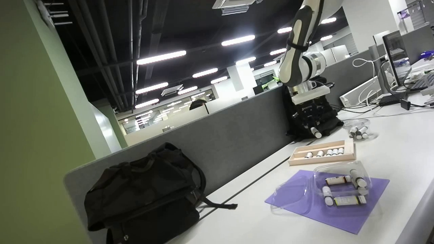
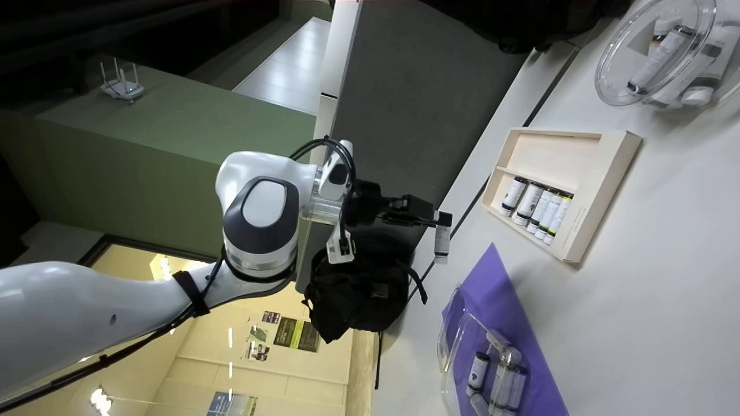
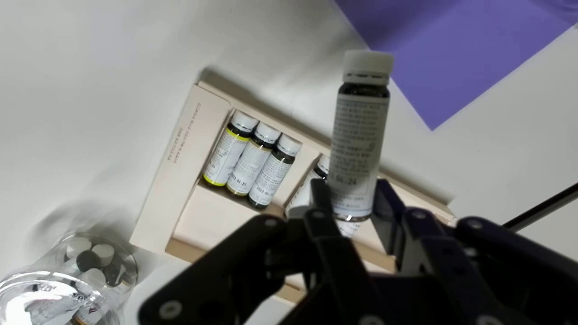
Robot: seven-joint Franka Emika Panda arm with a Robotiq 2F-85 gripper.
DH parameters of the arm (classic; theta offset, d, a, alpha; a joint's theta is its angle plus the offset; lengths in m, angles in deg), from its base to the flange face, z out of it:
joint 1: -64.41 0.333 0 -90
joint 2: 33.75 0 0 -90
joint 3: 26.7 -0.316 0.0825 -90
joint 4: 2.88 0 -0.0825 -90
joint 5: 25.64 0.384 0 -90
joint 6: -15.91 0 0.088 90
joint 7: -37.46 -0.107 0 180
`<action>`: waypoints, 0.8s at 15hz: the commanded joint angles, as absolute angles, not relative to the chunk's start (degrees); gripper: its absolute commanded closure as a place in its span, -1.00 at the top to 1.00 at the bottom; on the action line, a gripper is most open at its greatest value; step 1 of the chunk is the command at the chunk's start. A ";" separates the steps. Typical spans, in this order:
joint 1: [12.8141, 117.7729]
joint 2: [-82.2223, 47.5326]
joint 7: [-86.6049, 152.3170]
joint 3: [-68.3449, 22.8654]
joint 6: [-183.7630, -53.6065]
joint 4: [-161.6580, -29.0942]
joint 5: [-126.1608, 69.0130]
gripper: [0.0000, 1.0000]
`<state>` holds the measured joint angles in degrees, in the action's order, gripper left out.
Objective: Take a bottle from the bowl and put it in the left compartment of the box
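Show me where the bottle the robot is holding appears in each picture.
In an exterior view: held bottle right of centre, near mid-height.
In an exterior view: held bottle slightly right of centre, just below mid-height.
In the wrist view: held bottle right of centre, mainly in the upper half.
Shared landmark: wooden box, in all three.

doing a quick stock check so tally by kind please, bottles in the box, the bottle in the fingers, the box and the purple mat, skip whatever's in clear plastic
Bottles in the box: 5
Held bottle, between the fingers: 1
Box: 1
Purple mat: 1
Total: 8
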<state>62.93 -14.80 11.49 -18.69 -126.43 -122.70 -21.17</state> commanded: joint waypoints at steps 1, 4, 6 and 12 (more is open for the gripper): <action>60.57 -11.84 13.12 -18.90 -123.12 -117.03 -17.63 -0.75; 57.17 -7.93 15.44 -19.18 -117.50 -109.30 -12.12 -0.75; 55.01 -4.45 15.89 -19.03 -112.58 -102.66 -9.55 -0.75; 54.36 -4.19 16.17 -18.37 -111.58 -102.70 -9.78 -0.25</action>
<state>54.24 -4.25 16.09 -18.57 -111.78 -102.88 -9.87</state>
